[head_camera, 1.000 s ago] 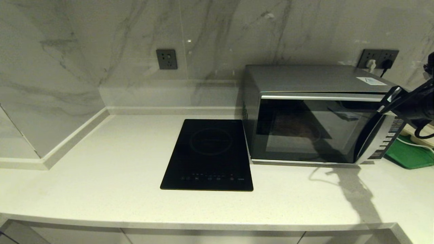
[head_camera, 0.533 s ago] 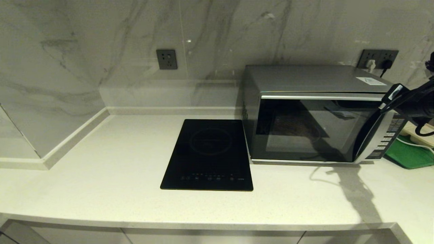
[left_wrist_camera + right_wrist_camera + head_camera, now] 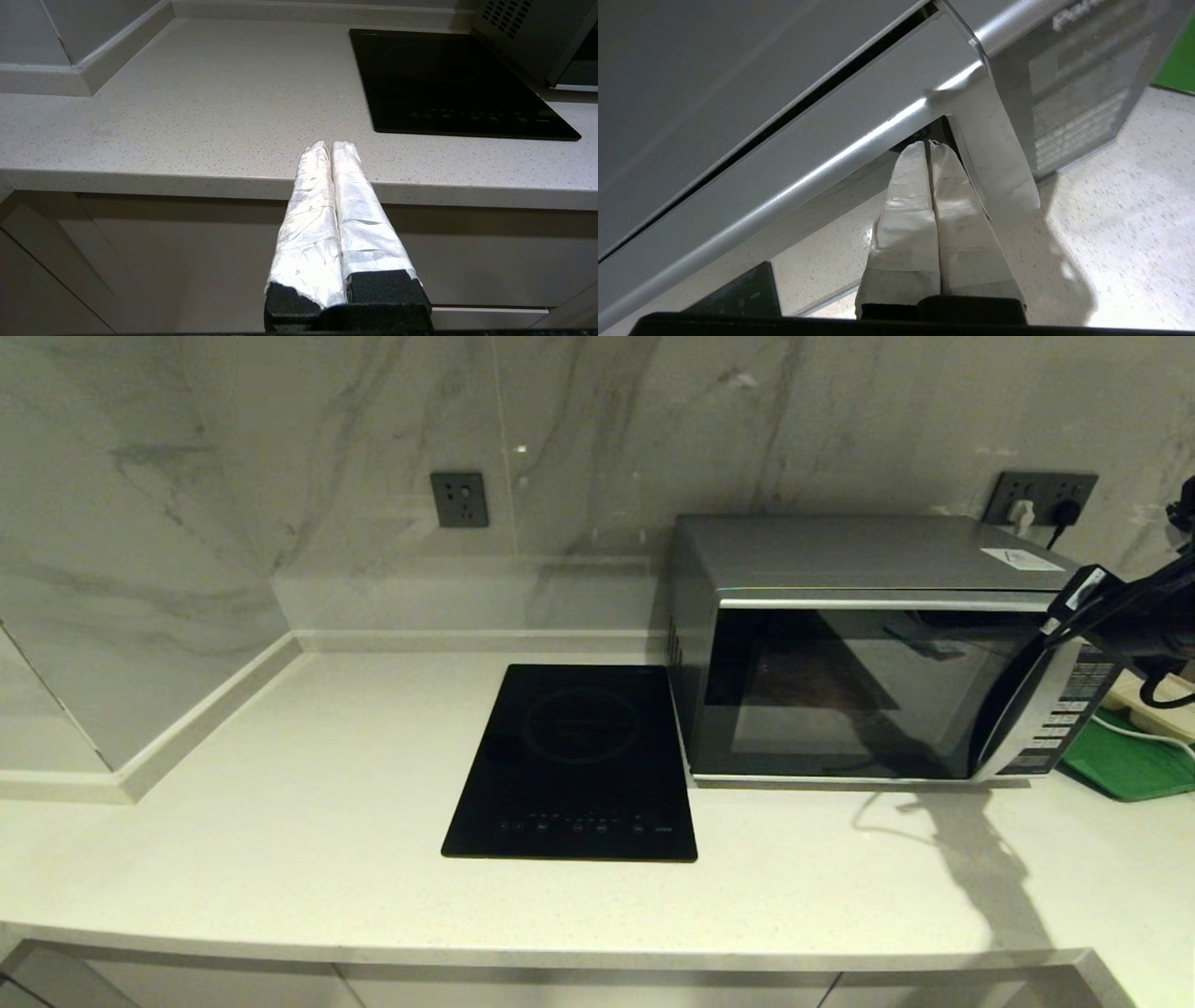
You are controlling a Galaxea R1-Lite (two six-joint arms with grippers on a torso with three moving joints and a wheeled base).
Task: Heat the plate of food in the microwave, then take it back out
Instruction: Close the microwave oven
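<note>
A: Right claw (image 3: pixel 929 144) is up at the microwave (image 3: pixel 868 653), fingers pressed together w/ nothing between them, tips tucked behind the curved silver door band (image 3: pixel 994 154) near the top right corner of the door.

B: Door itself?

A: Looks a touch ajar. In the right wrist view there's a dark gap along the top edge between door and body. From the head view the dark glass just reflects the room, can't tell more.

B: And the plate of food?

A: Can't make it out through the glass (too dark, too reflective). Not on the tabletop (image 3: pixel 280 859) anywhere I can see.

B: Where's the microwave sitting?

A: Back right of the tabletop, against the marble wall. Button panel (image 3: pixel 1064 709) on its right side, just below the right arm's wrist.

B: Anything beside it?

A: Black induction hob (image 3: pixel 574 761) just left of it, flat, set near the tabletop's middle. Green tray (image 3: pixel 1125 761) peeks out at the far right edge, behind the microwave's right corner, w/ a white cable over it.

B: Left arm?

A: Parked low, in front of the tabletop's front edge. Left claw (image 3: pixel 331 149) clenched, taped fingers touching along their length, holding nothing, pointing toward the front edge.
</note>
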